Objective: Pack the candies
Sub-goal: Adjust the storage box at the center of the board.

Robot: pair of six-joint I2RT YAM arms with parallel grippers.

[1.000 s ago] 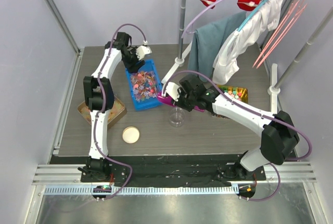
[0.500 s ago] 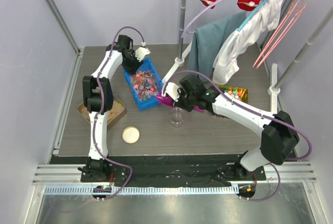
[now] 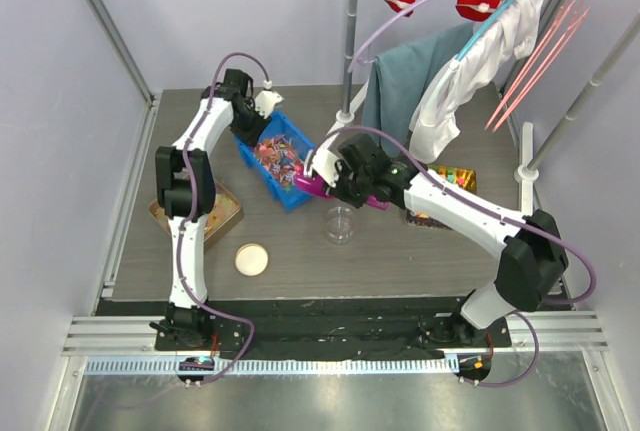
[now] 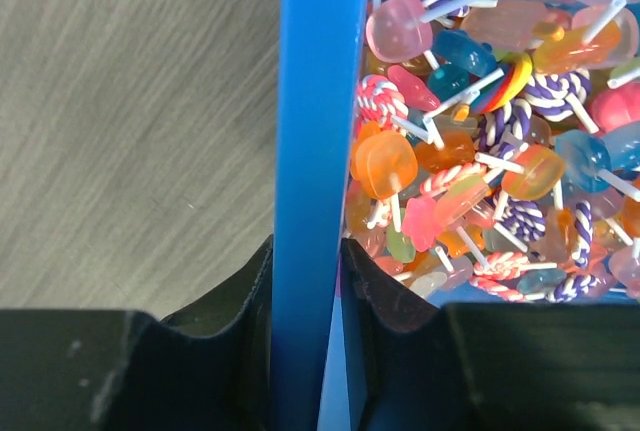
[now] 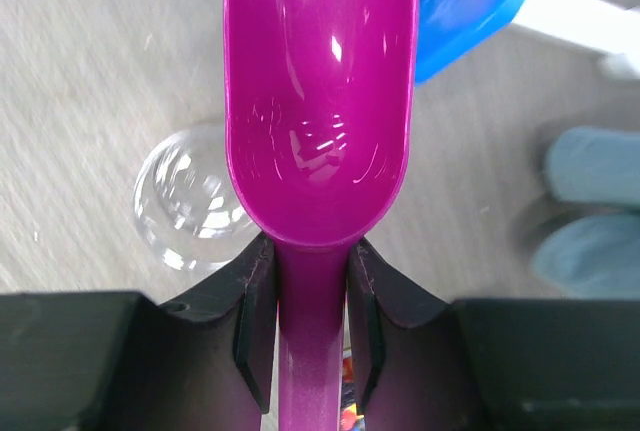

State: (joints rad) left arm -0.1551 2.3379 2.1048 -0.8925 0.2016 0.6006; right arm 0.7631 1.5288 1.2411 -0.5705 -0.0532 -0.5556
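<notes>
The magenta scoop is gripped by its handle in the right gripper, both fingers pressed tight to the handle's sides. The scoop's bowl faces up and shows bare glossy plastic. Its tip is seen over the near right corner of the blue bin; whether it touches the rim cannot be told. A clear glass jar stands upright on the table just beside the scoop, on the side toward the arm bases, mouth open.

The candies are heaped inside the blue bin: tiny sweets in red, pink, orange, blue and purple, many on white sticks. None are seen in the jar.

The left gripper is clamped on the bin's wall, one finger outside and one inside, at the far left end. The bin is set at a slant to the table's edges. Whether it is raised off the surface cannot be told.

Bare tabletop is noted between the jar and the near edge. A round lid lies to the near left, well apart from the jar, and a tray lies beside the left arm. A box of pastel sweets sits partly under the right arm. Garments hang over the far right corner.
</notes>
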